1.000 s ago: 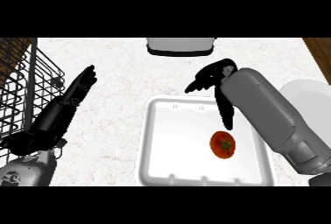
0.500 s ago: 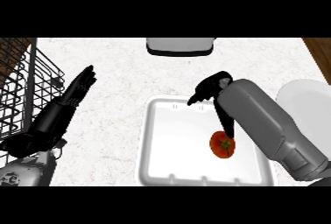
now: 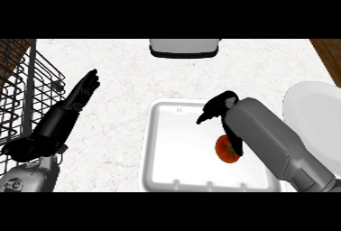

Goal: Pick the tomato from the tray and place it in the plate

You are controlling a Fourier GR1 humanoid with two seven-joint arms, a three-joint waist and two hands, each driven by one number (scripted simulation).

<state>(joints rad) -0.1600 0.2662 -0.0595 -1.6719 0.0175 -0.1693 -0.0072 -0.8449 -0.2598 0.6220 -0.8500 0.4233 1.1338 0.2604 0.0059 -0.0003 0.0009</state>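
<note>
Across the whole view the white speckled counter (image 3: 126,58) is running, biggest thing here. At 9 o'clock a black wire rack (image 3: 23,90) is sitting along the counter's left edge. At 5 o'clock the white tray (image 3: 173,149) is lying on the counter, rim raised, tabs showing on its near edge. At 3 o'clock the white plate (image 3: 313,117) is sitting just beside the tray's right side, partly cut by the frame edge and partly covered by the right forearm. At 12 o'clock a grey and black object (image 3: 184,46) is sitting at the counter's far edge; cannot tell what it is.

Right forearm is coming in from 5 o'clock, slanting up toward centre, crossing over the tray's right part. Right hand (image 3: 216,108) is bending down at the wrist over the tray's far right area, fingers drooping together toward the tray floor; cannot tell whether they are apart or curled. It is holding nothing that shows.

Left hand (image 3: 83,90) is resting at 9 o'clock, just beside the rack, fingers straight and pointing toward 1 o'clock, holding nothing.

Tomato (image 3: 227,149) is lying in the tray, right half, at 4 o'clock from centre, partly hidden under the right hand's fingers, nearer than the right hand.
</note>
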